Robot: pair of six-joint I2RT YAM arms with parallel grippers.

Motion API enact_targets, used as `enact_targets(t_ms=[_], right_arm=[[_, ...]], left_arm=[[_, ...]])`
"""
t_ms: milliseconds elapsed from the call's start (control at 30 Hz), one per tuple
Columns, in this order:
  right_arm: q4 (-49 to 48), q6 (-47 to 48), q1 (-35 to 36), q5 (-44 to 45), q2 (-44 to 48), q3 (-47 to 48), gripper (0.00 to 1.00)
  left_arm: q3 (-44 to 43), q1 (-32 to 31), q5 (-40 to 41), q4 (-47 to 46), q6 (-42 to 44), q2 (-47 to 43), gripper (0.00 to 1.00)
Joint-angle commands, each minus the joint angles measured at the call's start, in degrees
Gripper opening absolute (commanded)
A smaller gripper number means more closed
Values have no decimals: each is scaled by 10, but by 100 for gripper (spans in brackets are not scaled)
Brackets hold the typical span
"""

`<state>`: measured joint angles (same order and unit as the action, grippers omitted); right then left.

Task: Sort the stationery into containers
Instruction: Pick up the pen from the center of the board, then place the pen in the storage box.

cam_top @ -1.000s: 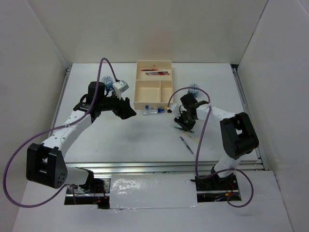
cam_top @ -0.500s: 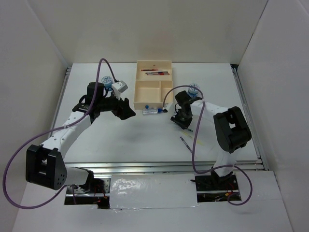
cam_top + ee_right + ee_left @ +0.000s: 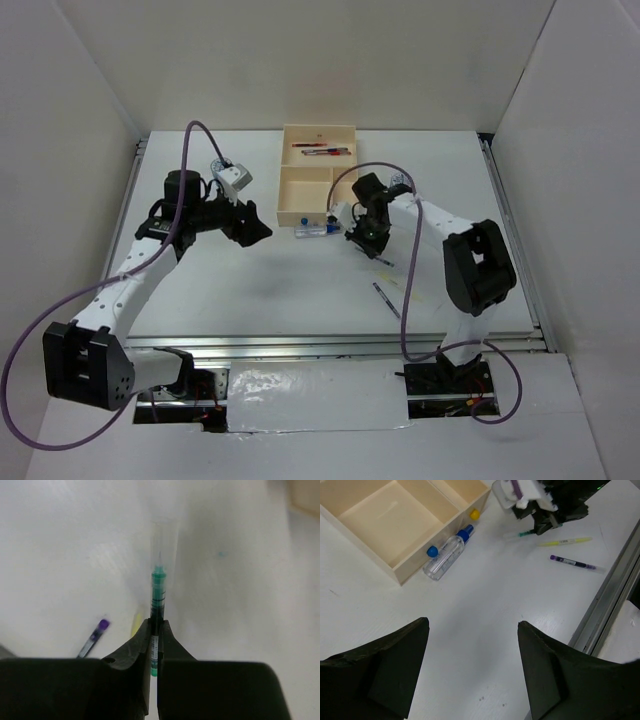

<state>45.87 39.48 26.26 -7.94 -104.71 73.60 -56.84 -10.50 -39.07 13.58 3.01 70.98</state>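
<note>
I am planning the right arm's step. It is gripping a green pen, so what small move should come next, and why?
Probably lift the green pen slightly and start moving it toward the tray. The right gripper is shut firmly on it, the tray stands close by, and other pens lie in its long far section, so that section seems the likely place for it.

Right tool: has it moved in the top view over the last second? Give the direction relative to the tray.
Yes. The right tool, shut on a green pen, has moved up-left, closer to the cream tray's near right corner.
</note>
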Motion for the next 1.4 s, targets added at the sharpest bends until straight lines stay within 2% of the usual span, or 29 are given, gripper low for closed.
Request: enact_targets(t_ms=[0,100,200,233,300,333,367,433,500,600,733,867,933,1100,1367], right_arm=[[69,-32,24,-63,106,77,0],[70,-97,25,-111,158,158,0],[19,-213,14,-155,171,206,0],[-22,-288,11,-163,169,214,0],[-72,-370,5,-170,163,226,0],[-126,-453,5,-159,162,228,0],[-153,-489,7,-149,157,227,0],[-203,-587,20,-69,147,238,0],[-215,-628,27,-13,115,272,0],[-250,-709,23,5,75,297,0],[-377,-824,14,35,50,268,0],[-397,-933,-6,67,-6,299,0],[-437,-1030,-23,64,-34,287,0],[-484,-1142,-33,136,-75,265,0],[-506,-1210,-30,205,-180,326,0]], left_arm=[[2,11,-15,6,10,-29,84],[6,15,-17,13,8,-43,84],[10,21,-11,14,3,-53,84],[11,24,-10,14,2,-58,85],[15,28,-7,14,1,-65,85],[19,30,-6,17,1,-66,85],[21,31,-5,18,2,-69,85],[24,37,-4,21,9,-72,85],[31,43,-7,23,12,-73,85],[44,53,-12,12,10,-73,85],[55,66,-22,-4,1,-67,86],[66,80,-33,-15,-5,-68,86],[73,87,-37,-19,-6,-68,86],[85,103,-55,-22,-5,-69,86],[119,144,-77,-44,-17,-68,86]])
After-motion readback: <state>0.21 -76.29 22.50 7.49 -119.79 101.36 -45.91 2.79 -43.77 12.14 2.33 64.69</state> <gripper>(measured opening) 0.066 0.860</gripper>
